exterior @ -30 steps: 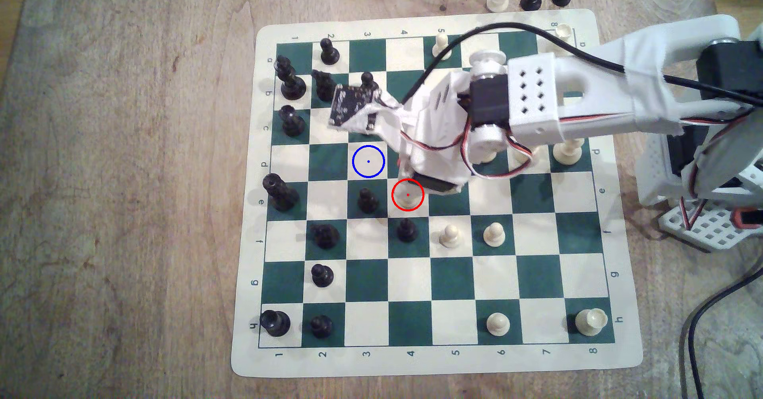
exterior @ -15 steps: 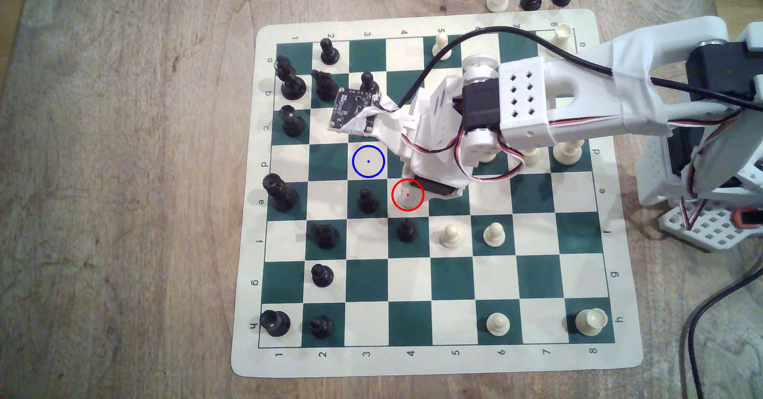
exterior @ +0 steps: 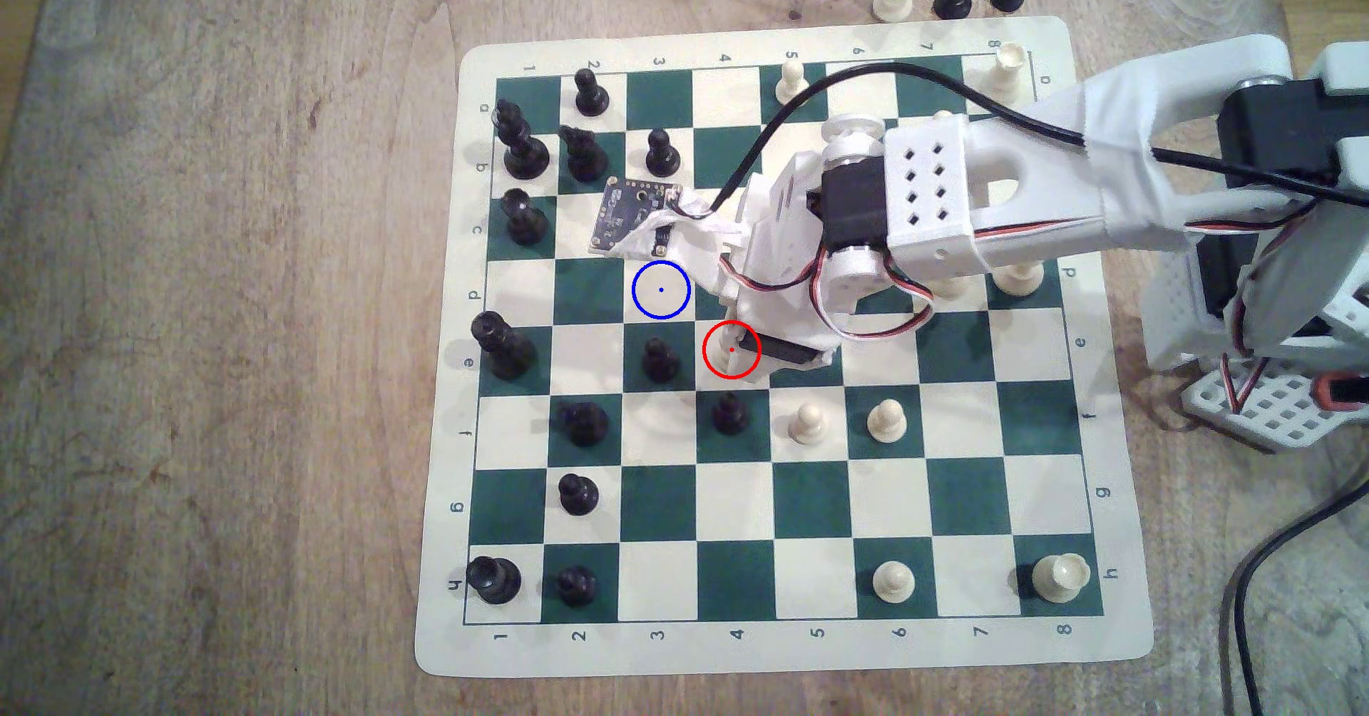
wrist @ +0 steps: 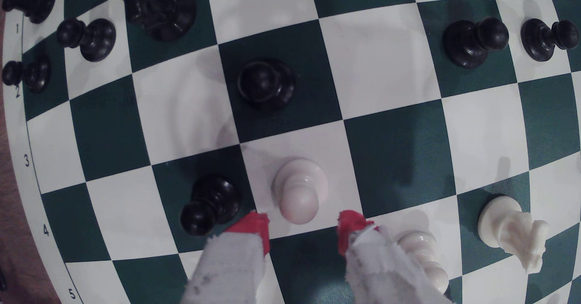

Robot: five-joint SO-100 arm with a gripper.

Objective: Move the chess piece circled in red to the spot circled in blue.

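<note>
One cream pawn (wrist: 297, 194) stands upright on its red-ringed cream square, diagonally next to the blue-ringed square (exterior: 661, 289). The end effector (wrist: 303, 228) hangs over the pawn, red-tipped fingers (wrist: 251, 228) part open, flanking its head without touching. A black pawn (wrist: 210, 203) stands just beside the cream pawn.

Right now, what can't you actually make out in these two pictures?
- Exterior view: the red-circled pawn is half covered by the end effector.
- Exterior view: cream pieces behind the arm are partly hidden, types unclear.
- Wrist view: the end effector flanks the pawn; contact unclear.
</note>
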